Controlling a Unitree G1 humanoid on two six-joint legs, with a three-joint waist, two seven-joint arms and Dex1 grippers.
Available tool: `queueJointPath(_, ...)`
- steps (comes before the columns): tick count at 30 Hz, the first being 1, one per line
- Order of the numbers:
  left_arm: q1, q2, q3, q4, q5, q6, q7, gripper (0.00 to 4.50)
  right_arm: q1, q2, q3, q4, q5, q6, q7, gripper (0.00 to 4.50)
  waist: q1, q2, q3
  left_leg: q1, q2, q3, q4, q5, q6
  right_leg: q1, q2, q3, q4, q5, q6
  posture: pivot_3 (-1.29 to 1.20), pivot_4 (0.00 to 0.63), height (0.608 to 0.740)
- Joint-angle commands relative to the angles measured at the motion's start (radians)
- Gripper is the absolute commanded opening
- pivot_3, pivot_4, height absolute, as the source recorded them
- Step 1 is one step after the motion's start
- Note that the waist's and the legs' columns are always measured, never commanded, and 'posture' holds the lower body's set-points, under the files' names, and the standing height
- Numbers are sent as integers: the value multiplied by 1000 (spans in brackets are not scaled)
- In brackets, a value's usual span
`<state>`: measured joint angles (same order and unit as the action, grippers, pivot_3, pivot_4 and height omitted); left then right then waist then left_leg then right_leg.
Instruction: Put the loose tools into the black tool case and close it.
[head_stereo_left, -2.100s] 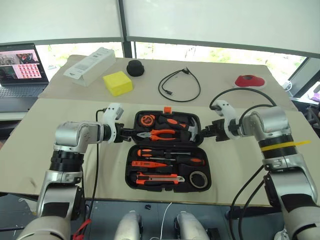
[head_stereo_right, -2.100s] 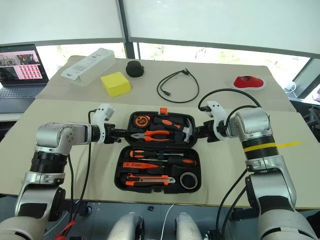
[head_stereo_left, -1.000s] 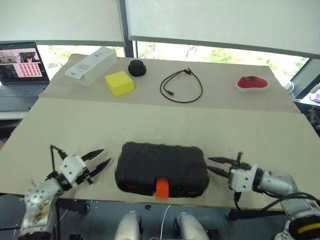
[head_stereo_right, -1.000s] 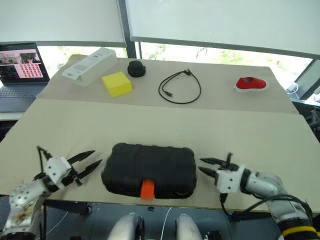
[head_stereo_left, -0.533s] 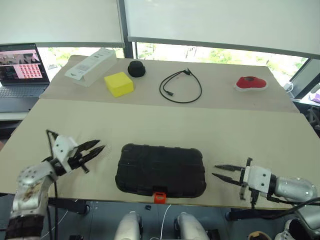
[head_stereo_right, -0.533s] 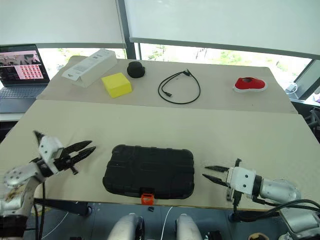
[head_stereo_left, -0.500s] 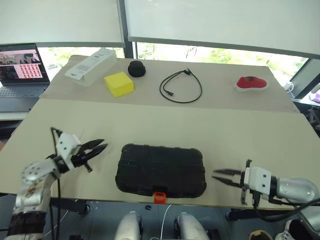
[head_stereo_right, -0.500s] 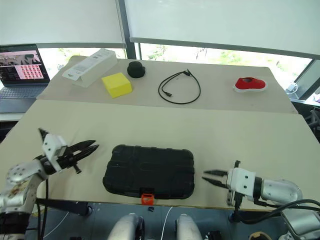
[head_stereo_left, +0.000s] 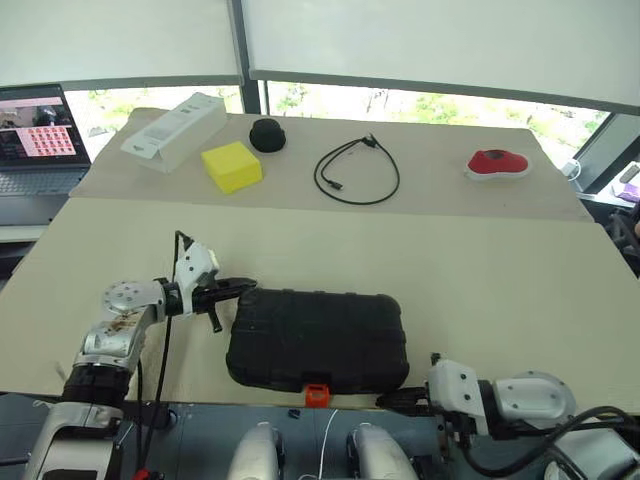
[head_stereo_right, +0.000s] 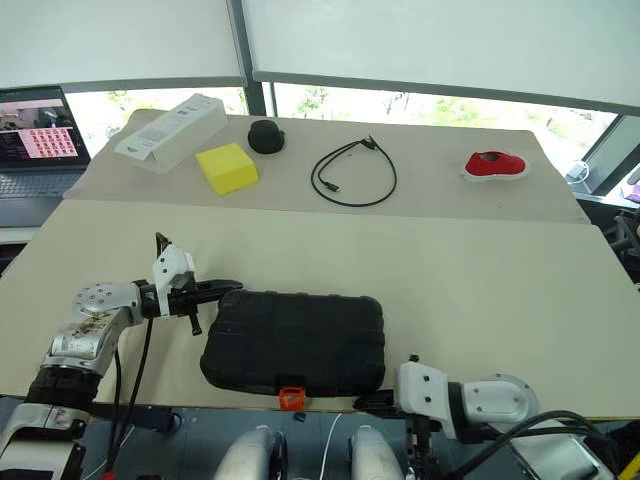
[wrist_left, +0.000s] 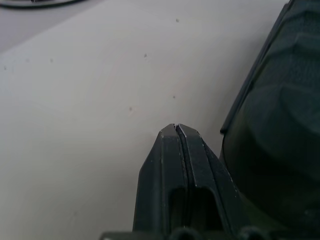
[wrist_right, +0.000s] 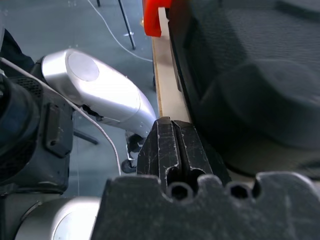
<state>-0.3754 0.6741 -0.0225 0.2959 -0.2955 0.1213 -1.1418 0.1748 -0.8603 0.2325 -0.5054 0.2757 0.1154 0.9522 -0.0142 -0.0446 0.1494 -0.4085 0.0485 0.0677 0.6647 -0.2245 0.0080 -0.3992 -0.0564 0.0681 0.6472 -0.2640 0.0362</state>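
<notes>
The black tool case (head_stereo_left: 315, 340) lies closed near the table's front edge, its orange latch (head_stereo_left: 317, 394) hanging over that edge. The loose tools are hidden. My left gripper (head_stereo_left: 248, 286) is shut with nothing in it, its tips at the case's far left corner. In the left wrist view the shut fingertips (wrist_left: 175, 129) sit just beside the case wall (wrist_left: 280, 125). My right gripper (head_stereo_left: 386, 401) is shut and empty, low at the table's front edge by the case's near right corner. The right wrist view looks along the case (wrist_right: 250, 75) toward the latch (wrist_right: 152, 17).
At the back of the table stand a white box (head_stereo_left: 175, 130), a yellow block (head_stereo_left: 232, 166), a black round cap (head_stereo_left: 265, 134), a looped black cable (head_stereo_left: 357, 170) and a red object (head_stereo_left: 498, 162). A laptop (head_stereo_left: 35, 140) sits on the far left.
The open case was folded shut. Both grippers closed. The left gripper moved in to the case's left corner. The right one swung left and back to the table's front edge.
</notes>
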Motion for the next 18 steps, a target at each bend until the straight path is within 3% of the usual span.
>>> queueJointPath(1, -11, 25, 2, -10, 13, 16, -21, 42, -71, 56, -24, -20, -23, 28, -62, 0, -1, 0, 0, -1, 0, 0, 0, 0, 0, -1, 0, 0, 0, 0, 0, 0, 150, 740)
queueJointPath(9, 51, -4, 25, -95, -12, 66, 15, 42, -236, 175, -35, 102, -86, 65, -134, 0, 2, 0, 0, -5, 0, 2, 2, 0, 0, -4, 0, 0, 1, 0, 0, 0, 150, 740)
queueJointPath(18, 154, -59, 59, -269, -52, 155, 99, 42, -404, 237, -35, 364, -179, -9, -149, 0, 2, 0, 0, -7, 0, 2, 4, 0, 0, -5, 0, 0, 1, 1, 1, 0, 150, 740)
